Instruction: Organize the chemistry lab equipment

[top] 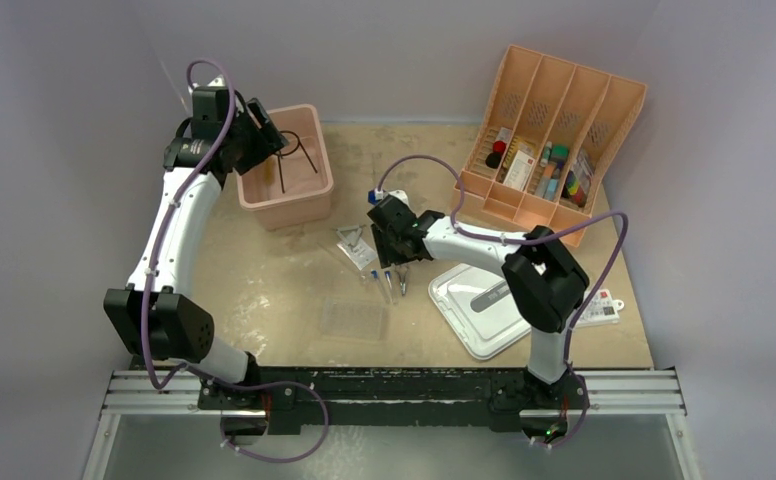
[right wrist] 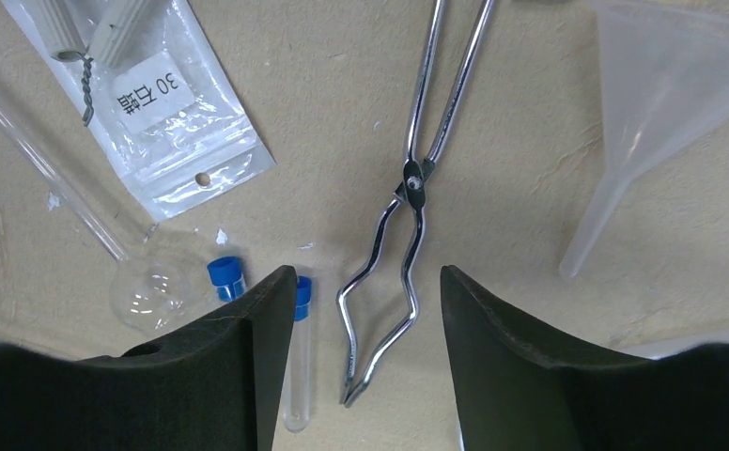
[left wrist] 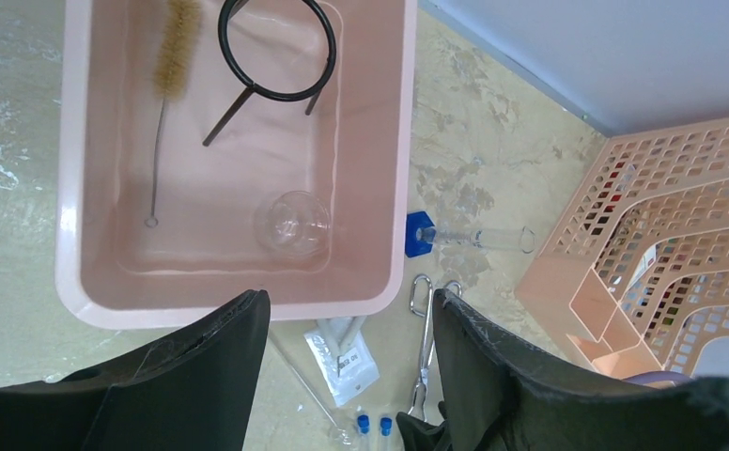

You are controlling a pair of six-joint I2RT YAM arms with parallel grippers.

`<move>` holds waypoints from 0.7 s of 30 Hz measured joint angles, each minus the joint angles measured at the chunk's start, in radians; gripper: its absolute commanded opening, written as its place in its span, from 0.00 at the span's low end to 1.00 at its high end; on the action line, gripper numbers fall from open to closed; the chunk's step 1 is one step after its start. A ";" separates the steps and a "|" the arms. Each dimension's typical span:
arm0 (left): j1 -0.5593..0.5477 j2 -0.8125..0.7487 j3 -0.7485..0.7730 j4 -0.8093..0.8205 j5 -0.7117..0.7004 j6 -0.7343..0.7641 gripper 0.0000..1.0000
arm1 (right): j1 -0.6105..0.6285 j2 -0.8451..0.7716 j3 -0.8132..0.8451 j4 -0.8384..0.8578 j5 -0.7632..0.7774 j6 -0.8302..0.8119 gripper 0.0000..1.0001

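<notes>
My right gripper [right wrist: 367, 274] hangs open just above the table, its fingers on either side of the tips of the steel scissor-handled forceps [right wrist: 415, 178], not touching them. Two blue-capped tubes [right wrist: 297, 357] lie beside its left finger. A bag with the wire triangle [right wrist: 145, 103] on top lies further left. My left gripper [left wrist: 351, 297] is open and empty over the near rim of the pink bin [left wrist: 239, 305]. Inside the bin lie the black wire ring [left wrist: 276, 92], a brush [left wrist: 175, 56] and a round glass piece [left wrist: 292, 224]. The blue-based glass piece [left wrist: 469, 237] lies beside the bin. The clear plastic tray [top: 354, 318] sits near the front.
A clear funnel [right wrist: 661, 94] lies right of the forceps. An orange divided organizer [top: 554, 130] with small items stands at the back right. A white lidded tray [top: 469, 310] sits under the right arm. A thin glass rod [right wrist: 51, 178] lies left of the bag.
</notes>
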 measured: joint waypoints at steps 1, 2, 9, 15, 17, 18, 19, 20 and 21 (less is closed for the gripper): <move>0.000 0.000 0.000 0.000 0.000 -0.002 0.64 | 0.000 0.000 -0.003 0.000 -0.002 0.006 0.59; 0.000 0.000 -0.001 0.000 0.000 -0.005 0.64 | 0.000 0.000 -0.005 0.000 -0.003 0.013 0.59; -0.011 0.000 -0.006 -0.001 0.001 -0.006 0.64 | 0.000 0.011 -0.005 -0.012 0.005 0.087 0.56; -0.022 0.000 -0.019 0.000 0.001 -0.006 0.64 | 0.000 0.059 -0.004 -0.040 0.027 0.129 0.50; -0.026 0.000 -0.024 0.000 0.000 -0.006 0.64 | 0.000 0.059 -0.004 -0.039 0.032 0.133 0.46; -0.027 0.000 -0.026 0.001 0.000 -0.006 0.64 | 0.000 0.059 -0.004 -0.039 0.032 0.136 0.45; -0.028 0.000 -0.029 0.001 0.000 -0.006 0.64 | 0.000 0.059 -0.004 -0.039 0.033 0.138 0.44; -0.029 0.000 -0.032 0.000 0.000 -0.006 0.64 | 0.000 0.060 -0.004 -0.038 0.033 0.140 0.44; -0.030 0.000 -0.034 0.000 0.000 -0.006 0.64 | 0.000 0.060 -0.004 -0.037 0.033 0.140 0.44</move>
